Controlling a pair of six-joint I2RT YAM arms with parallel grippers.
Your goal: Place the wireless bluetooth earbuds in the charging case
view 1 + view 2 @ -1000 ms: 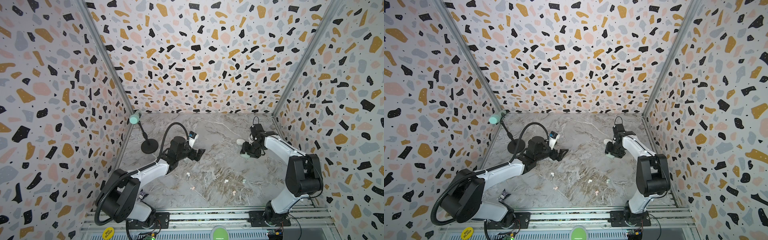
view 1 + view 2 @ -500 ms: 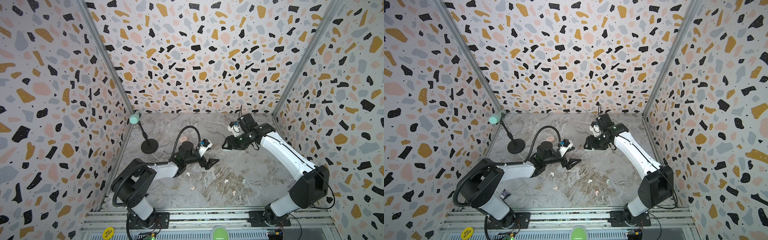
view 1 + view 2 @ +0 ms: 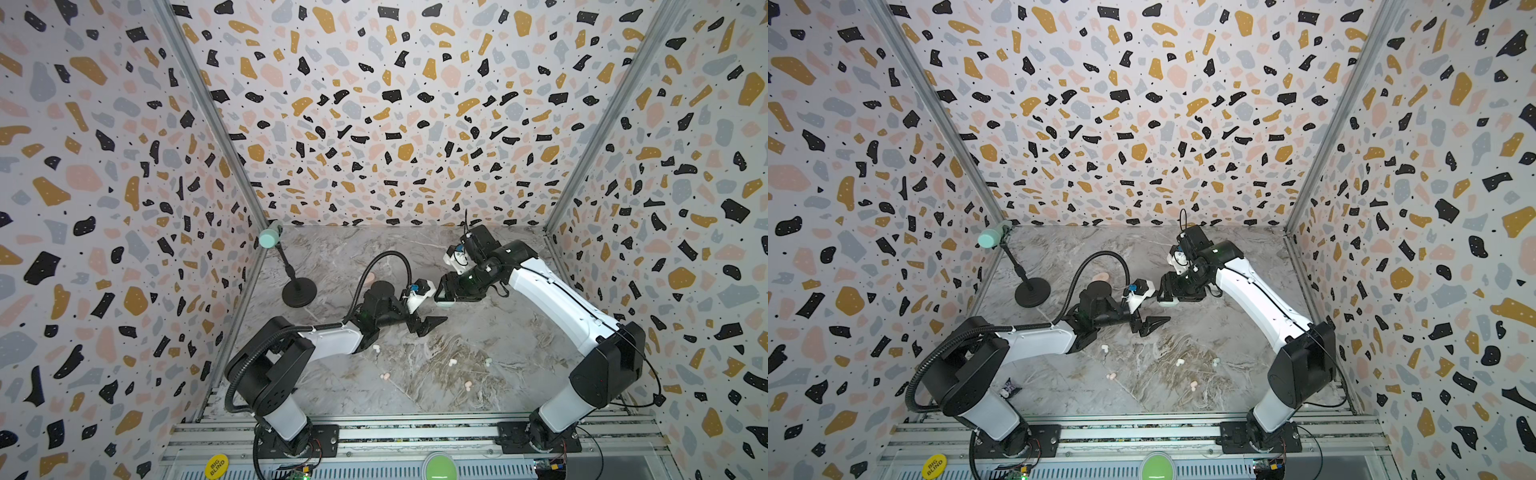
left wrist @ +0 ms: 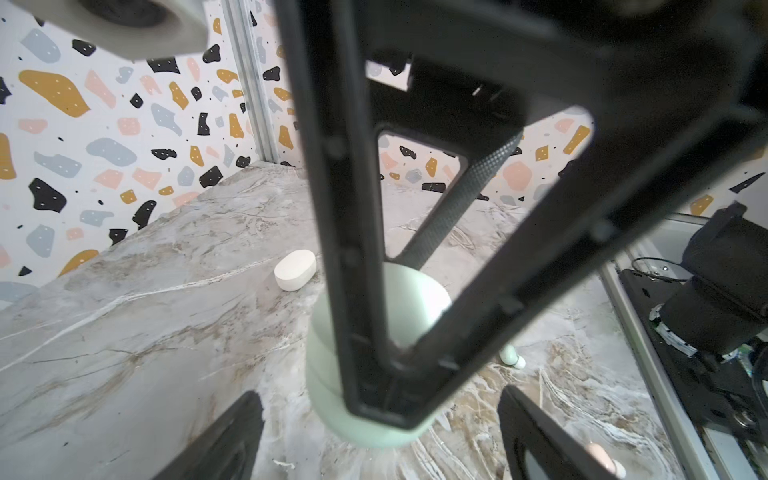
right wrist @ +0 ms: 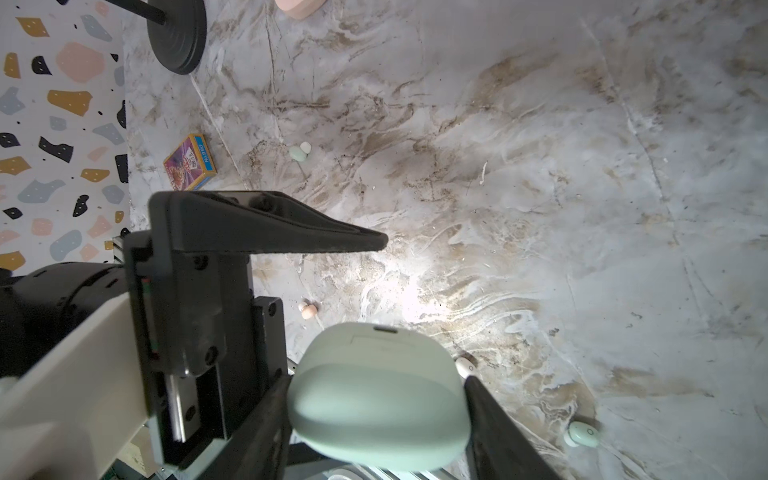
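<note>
now both arms crowd the middle of the tabletop (image 3: pixel 478 332) — a second back they stand well apart, the right one low by the right wall and the left one drawn back toward its own side. the right end effector (image 3: pixel 451 292) is swung inward and stays clenched on the mint charging case (image 5: pixel 378 399), pinching it across its sides. whether the case rests on the surface or hangs just over it i cannot tell, nor whether its lid is up.

the left end effector (image 3: pixel 428 325) is pushed forward to just beside that case. its jaws stand released, apart, with nothing between them. in the left wrist view the case hangs right ahead of them, behind the other arm's black finger frame.

the wireless bluetooth earbuds (image 3: pixel 452 362) lie loose and scattered on the near half of the tabletop — five show in a top view, well apart from both end effectors. a white one (image 4: pixel 513 357) lies nearest the case. none is gripped, and none shows inside the case.

so the change is a bringing-together, not an insertion. it looks like set-up for a two-handed step, probably the free end effector steadying the case or working its lid while the other holds. every bud is yet to be picked up, so the task proper seems barely begun.
</note>
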